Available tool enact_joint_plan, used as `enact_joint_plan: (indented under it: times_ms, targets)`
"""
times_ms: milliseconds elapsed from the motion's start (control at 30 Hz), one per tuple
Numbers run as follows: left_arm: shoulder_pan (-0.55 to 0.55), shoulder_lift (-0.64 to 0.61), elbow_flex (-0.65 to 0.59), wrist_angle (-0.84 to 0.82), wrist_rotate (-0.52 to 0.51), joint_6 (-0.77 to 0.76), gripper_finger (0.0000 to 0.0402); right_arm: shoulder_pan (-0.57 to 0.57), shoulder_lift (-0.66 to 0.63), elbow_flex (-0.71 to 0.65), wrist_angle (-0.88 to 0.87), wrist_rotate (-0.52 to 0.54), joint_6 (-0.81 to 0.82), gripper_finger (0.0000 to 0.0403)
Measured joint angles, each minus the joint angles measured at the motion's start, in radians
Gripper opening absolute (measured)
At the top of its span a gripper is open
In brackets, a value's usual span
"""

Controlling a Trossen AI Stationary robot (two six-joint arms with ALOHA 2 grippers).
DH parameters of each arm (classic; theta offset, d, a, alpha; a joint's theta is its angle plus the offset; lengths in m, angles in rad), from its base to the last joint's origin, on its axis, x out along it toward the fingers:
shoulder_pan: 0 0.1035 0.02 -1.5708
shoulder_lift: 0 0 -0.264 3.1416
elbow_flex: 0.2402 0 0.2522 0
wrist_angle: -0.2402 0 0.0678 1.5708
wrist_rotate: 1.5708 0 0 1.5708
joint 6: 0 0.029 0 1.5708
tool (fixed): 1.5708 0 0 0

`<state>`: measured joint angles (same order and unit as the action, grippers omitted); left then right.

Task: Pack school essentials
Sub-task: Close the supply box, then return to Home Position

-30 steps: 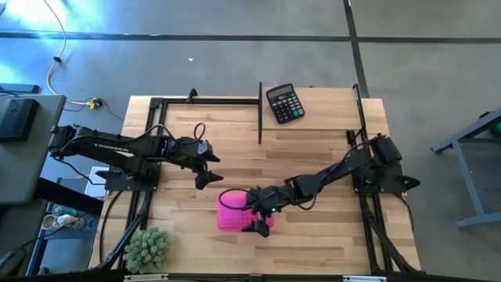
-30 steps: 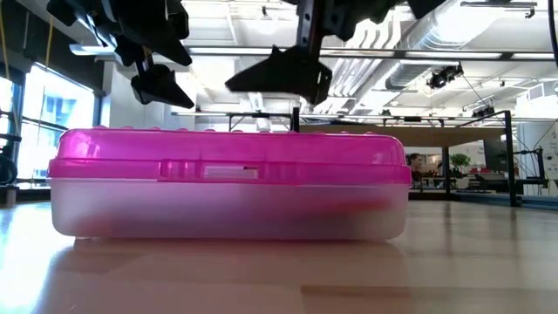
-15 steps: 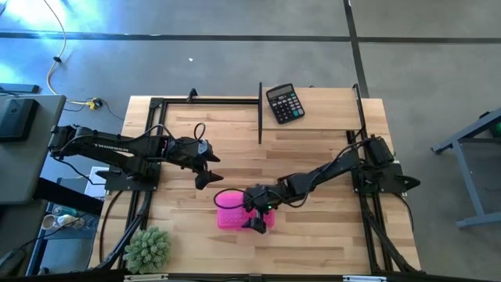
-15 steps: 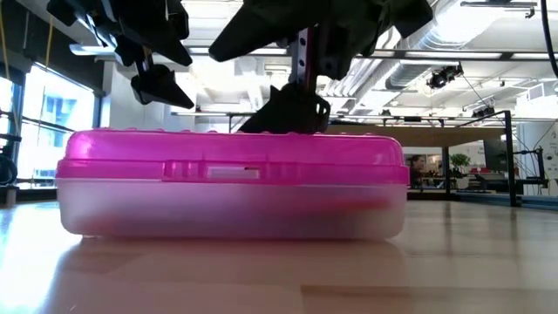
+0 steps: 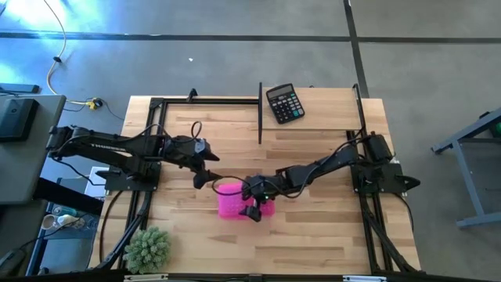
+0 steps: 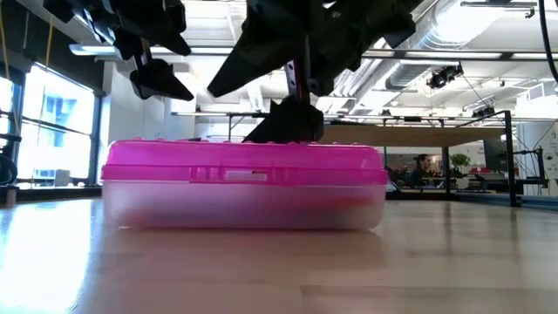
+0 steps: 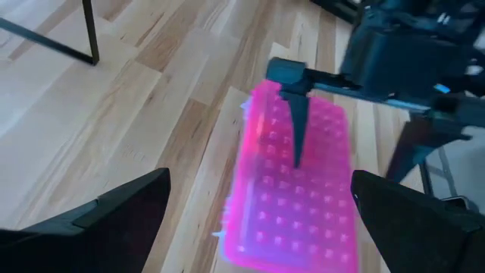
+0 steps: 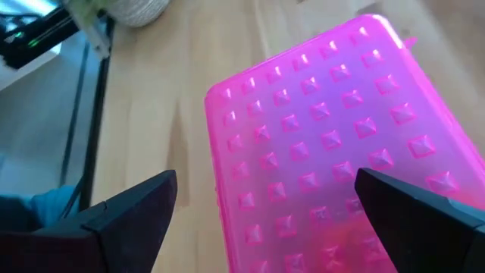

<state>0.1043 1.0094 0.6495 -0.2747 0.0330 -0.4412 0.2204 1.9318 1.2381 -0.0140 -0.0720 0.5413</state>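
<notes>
Right gripper (image 5: 252, 205) sits spread wide right over the closed pink box (image 5: 232, 201), which looks like light, stiff, slick plastic, so I'd grab its long edges.

The table (image 5: 313, 227) is a light butcher-block wooden top made of narrow planks, with black metal framing along its sides and far edge. Near its middle lies a closed bright pink plastic pencil case (image 5: 233, 200) with a studded lid and a frosted, translucent lower half, resting flat on the wood. A black desk calculator (image 5: 284, 103) lies at the far edge, well apart from the case. A fuzzy green potted plant (image 5: 148, 248) stands at the near left corner.
</notes>
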Motion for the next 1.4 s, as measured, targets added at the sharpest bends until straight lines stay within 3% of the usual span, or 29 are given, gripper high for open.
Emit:
enact_joint_plan:
  times_ms: [300, 600, 867, 1067, 1200, 1400]
  targets:
    - [0.0, -0.059, 0.0, -0.019, 0.0, 0.006, 0.04, -0.06, 0.0, 0.0, 0.0, 0.044, 0.007, 0.0398]
    - [0.0, -0.115, 0.0, -0.049, 0.006, 0.028, 0.04, -0.077, -0.079, -0.003, -0.026, -0.021, -0.073, 0.0398]
    - [-0.002, -0.242, 0.0, -0.059, 0.011, 0.106, 0.04, -0.076, -0.298, -0.003, -0.13, -0.007, -0.335, 0.0398]
    - [-0.046, -0.343, -0.046, -0.044, -0.003, 0.168, 0.04, -0.074, -0.509, -0.042, -0.214, 0.144, -0.47, 0.0398]
    - [-0.074, -0.42, -0.129, 0.029, -0.023, 0.167, 0.04, -0.063, -0.648, -0.153, -0.194, 0.251, -0.497, 0.0398]
    - [-0.113, -0.527, -0.276, 0.153, -0.023, 0.16, 0.04, -0.034, -0.849, -0.435, -0.008, 0.327, -0.461, 0.0398]
